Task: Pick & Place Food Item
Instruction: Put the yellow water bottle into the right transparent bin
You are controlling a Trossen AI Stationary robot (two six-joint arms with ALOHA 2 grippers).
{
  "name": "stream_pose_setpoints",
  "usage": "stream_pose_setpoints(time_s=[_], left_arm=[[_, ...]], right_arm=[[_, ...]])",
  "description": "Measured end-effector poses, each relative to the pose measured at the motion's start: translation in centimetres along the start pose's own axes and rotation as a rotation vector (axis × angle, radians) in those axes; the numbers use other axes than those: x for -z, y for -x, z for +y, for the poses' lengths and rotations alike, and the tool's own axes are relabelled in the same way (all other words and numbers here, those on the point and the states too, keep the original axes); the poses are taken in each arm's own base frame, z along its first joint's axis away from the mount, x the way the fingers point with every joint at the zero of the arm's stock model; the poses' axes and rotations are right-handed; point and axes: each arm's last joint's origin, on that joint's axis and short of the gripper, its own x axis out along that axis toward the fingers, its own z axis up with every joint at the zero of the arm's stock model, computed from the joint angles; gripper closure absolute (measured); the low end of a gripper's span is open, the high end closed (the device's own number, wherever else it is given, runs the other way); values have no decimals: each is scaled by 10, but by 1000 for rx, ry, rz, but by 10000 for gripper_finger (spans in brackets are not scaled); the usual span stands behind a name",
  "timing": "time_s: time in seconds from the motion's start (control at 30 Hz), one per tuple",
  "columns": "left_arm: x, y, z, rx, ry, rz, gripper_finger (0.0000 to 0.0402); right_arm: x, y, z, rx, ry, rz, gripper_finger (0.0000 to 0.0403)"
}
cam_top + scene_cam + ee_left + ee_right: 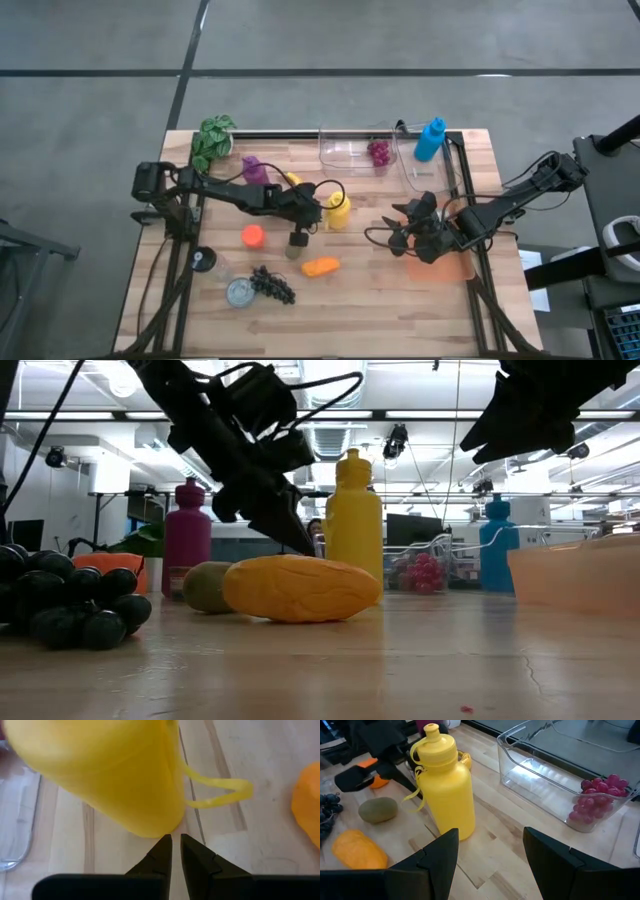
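Kiwi (293, 250) lies just below the nearly shut, empty left claw (299, 238), beside the mango (320, 266), yellow bottle (338, 212) crowding its far side, while the right claw (400, 238) gapes empty, red grapes (379, 152) in the clear bin (345, 150) beyond.

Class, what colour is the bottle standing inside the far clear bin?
Blue bottle, clearest in the high view.

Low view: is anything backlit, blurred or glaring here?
Low view: ceiling lights glare behind, so both arms read as dark silhouettes; the black grapes at the near edge are soft, while the orange food item is evenly lit. Left wrist view: the yellow bottle fills the upper left, blurred.
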Motion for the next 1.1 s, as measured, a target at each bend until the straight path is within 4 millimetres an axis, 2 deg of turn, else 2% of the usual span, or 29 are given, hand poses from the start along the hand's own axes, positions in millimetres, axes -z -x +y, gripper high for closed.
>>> stream_pose_setpoints(time_s=[0.27,0.53,0.73,0.9,1.1], left_arm=[[2,-29,0,-11,-1,-39,359],[-13,-44,4,-24,-30,-85,359],[-16,-59,5,-21,-63,-71,359],[-21,-52,6,-26,-65,-87,359],[-29,-21,8,-46,-50,-76,359]], right_arm=[[0,0,0,-2,-3,-1,183],[0,0,1,-5,-7,-4,183],[-1,0,1,1,-3,-19,183],[-2,-1,1,10,-6,-38,183],[-2,-1,0,27,20,-56,183]])
